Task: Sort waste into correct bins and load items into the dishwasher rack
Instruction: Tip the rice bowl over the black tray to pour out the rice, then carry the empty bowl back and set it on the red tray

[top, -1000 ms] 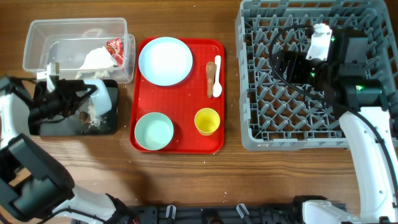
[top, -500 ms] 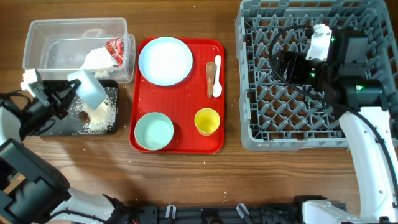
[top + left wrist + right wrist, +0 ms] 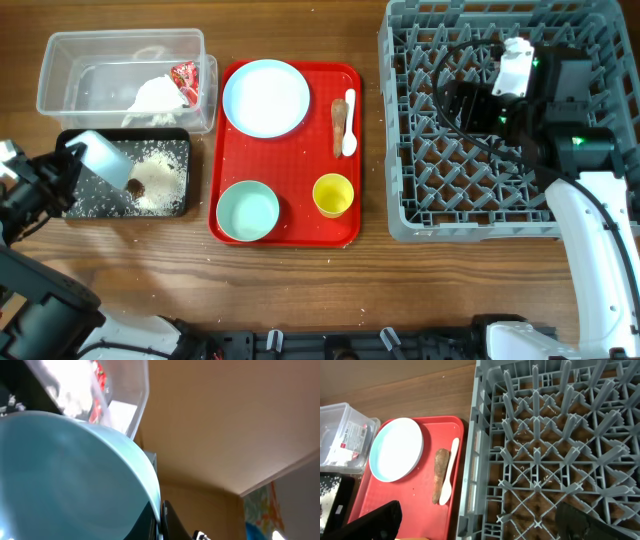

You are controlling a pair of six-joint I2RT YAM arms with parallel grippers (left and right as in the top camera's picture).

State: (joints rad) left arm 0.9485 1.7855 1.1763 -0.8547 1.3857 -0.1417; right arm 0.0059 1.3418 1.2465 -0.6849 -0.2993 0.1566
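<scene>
Now left jaws hold mint bowl (image 3: 100, 165) over black tray (image 3: 180, 145) of crumbs (image 3: 157, 185); right jaws wide.

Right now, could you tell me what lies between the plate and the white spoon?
A brown stick-like piece, right beside the spoon, shown in the overhead view.

Robot lab setup staged as canteen dish-return: wooden counter (image 3: 300, 290), grey commercial dishwasher rack (image 3: 400, 225), red serving tray (image 3: 345, 85) with crockery, clear tub (image 3: 60, 50), black tray (image 3: 183, 165), robot arm (image 3: 600, 270). Beige indoor surface, colourful poster-like patch (image 3: 260, 510) behind.
</scene>
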